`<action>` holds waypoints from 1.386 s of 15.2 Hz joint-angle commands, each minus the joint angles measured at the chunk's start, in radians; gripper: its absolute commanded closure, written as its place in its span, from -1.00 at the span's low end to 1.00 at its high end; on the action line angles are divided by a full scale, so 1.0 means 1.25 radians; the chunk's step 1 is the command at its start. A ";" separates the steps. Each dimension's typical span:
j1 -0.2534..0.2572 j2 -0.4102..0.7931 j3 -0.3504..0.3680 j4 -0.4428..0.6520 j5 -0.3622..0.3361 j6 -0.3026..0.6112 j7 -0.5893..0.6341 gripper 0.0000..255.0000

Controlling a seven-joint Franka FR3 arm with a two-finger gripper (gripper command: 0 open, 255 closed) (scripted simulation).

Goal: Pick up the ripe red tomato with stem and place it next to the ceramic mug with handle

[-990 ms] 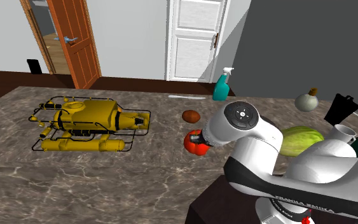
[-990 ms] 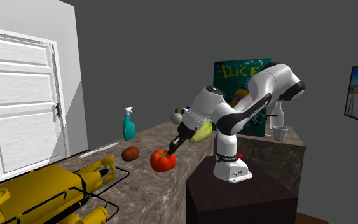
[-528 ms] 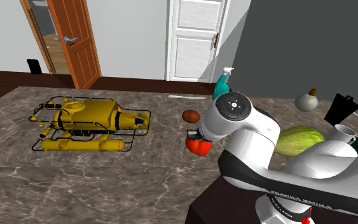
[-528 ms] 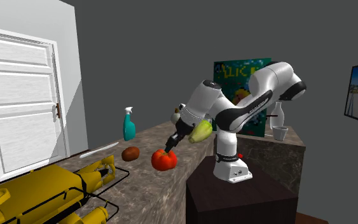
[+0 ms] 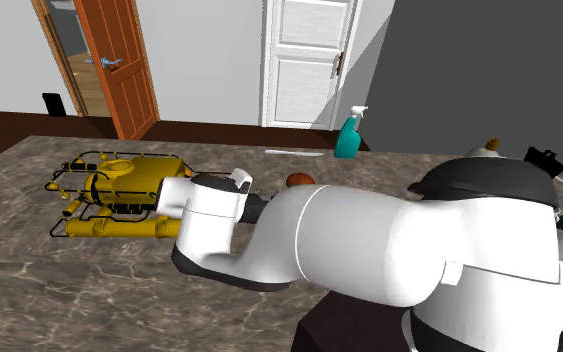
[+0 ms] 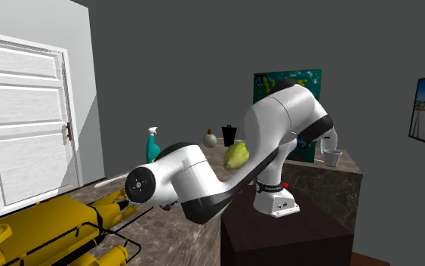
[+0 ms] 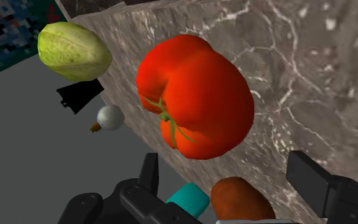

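In the wrist view the red tomato point(image 7: 196, 95) with a green stem lies on the marbled counter point(image 7: 311, 76), beyond my gripper point(image 7: 225, 167). The two black fingers point(image 7: 311, 177) stand wide apart and neither touches the tomato, so the gripper is open and holds nothing. In the second exterior view the pale mug point(image 6: 331, 157) stands at the far end of the counter, to the right of a colourful poster point(image 6: 290, 79). The white arm point(image 5: 349, 240) stretches across the shoulder view and hides both tomato and mug there. In the second exterior view the arm point(image 6: 195, 181) hides the tomato.
A yellow underwater vehicle point(image 5: 129, 195) lies on the counter at the shoulder view's left. A teal spray bottle point(image 5: 347, 135), a brown round thing point(image 5: 300, 180), a green melon point(image 6: 235, 156), a small white bulb point(image 7: 109, 118) and a black object point(image 7: 79, 95) also crowd the counter.
The gripper has moved away from the tomato. The arm has swung toward the shoulder view's left, now covering the tomato in both exterior views.
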 commanded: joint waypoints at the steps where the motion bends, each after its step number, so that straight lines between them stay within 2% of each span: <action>1: -0.108 -0.082 0.065 0.105 0.008 -0.104 -0.033 -1.00; 8: -0.074 -0.060 0.050 -0.005 0.003 -0.030 -0.028 -1.00; 16: -0.074 -0.060 0.050 -0.005 0.003 -0.030 -0.028 -1.00; 17: -0.074 -0.060 0.050 -0.005 0.003 -0.030 -0.028 1.00; 21: -0.074 -0.060 0.050 -0.005 0.003 -0.031 -0.028 1.00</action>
